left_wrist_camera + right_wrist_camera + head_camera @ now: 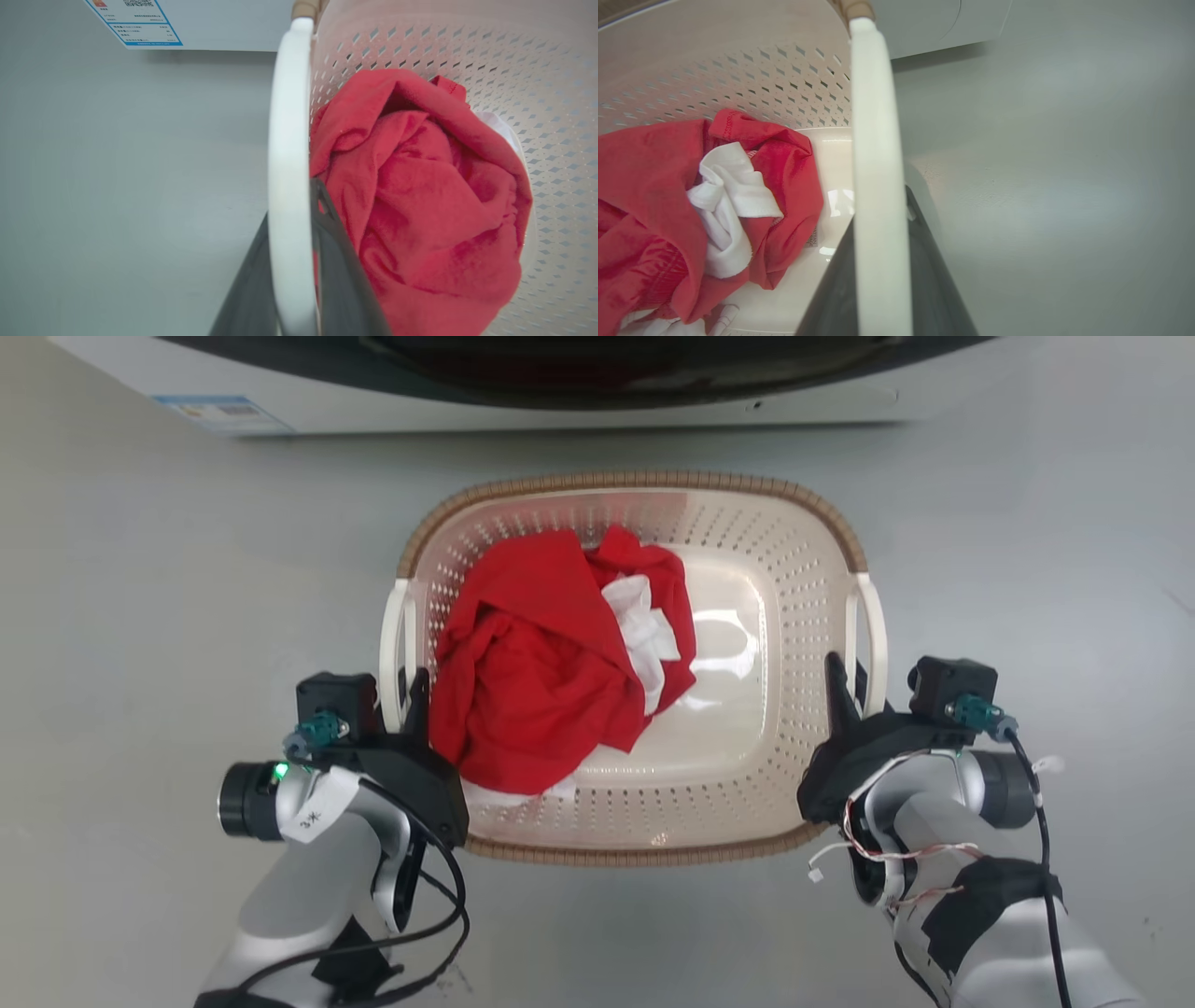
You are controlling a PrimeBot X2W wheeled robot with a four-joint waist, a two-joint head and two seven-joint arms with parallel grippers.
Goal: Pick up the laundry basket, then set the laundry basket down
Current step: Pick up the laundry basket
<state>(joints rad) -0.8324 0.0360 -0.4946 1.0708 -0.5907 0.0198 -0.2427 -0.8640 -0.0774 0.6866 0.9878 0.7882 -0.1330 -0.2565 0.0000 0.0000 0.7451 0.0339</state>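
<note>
tips of the left gripper and the right gripper are partly covered in the head view by the white side handles of the cream-white, perforated plastic laundry basket with its brown woven-look rim. in the wrist views each pair of dark fingers is seen clenched on a handle, one finger on each side; the left handle and the right handle cover the gaps, so the contact itself is hard to make out. whether the basket's base touches the grey floor cannot be told. the basket is held between the two arms, near a white appliance cut off at the top edge; its blue-bordered label is too small to be read. a crumpled red cloth is heaped in the basket's left half around a white cloth, and part of the base is hidden beneath them. open grey floor is seen on both sides of the basket and between its far rim and the appliance.
</note>
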